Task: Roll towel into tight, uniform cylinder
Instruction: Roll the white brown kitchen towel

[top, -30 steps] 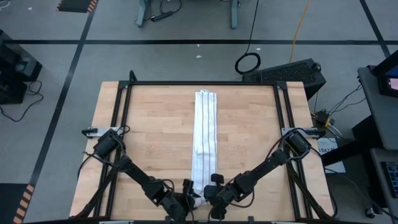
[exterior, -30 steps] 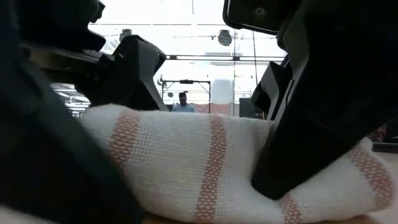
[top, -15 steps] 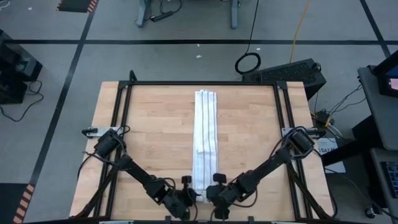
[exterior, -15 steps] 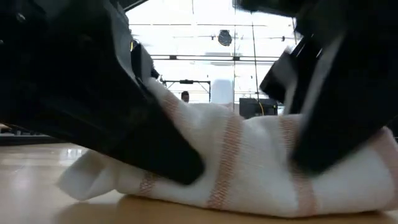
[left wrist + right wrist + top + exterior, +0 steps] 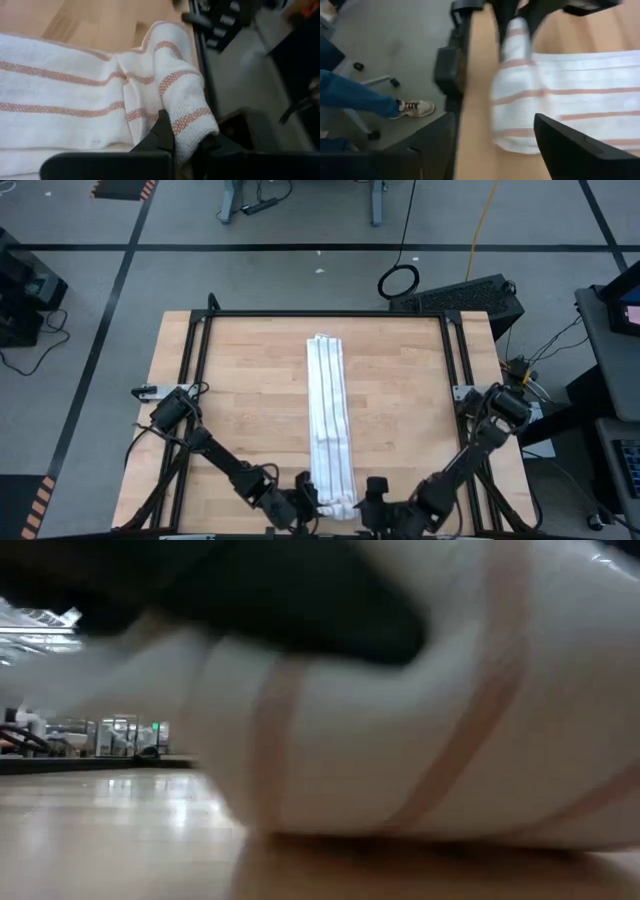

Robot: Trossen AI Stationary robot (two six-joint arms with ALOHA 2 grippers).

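white striped cloth towel (image 5: 330, 425): near end blurred in low view | left gripper (image 5: 182, 145): clamped on towel's rolled end | right gripper (image 5: 495, 135): fingers apart, clear of it, partly cut off

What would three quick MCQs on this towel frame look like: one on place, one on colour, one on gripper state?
1. Where on the table does the towel lie?
A. Along the middle, far edge to near edge
B. Bunched in the left corner
C. Across the right rail

2. What colour are the towel's stripes?
A. Blue
B. Reddish-orange
C. Green

3. What is the left gripper doing?
A. Open above bare wood
B. Parked off the table
C. Shut on the towel's near end

Answers: 1 A, the high view shows a long folded strip down the centre. 2 B, the left wrist view shows them. 3 C, its fingers pinch the cloth; the right gripper stands open.
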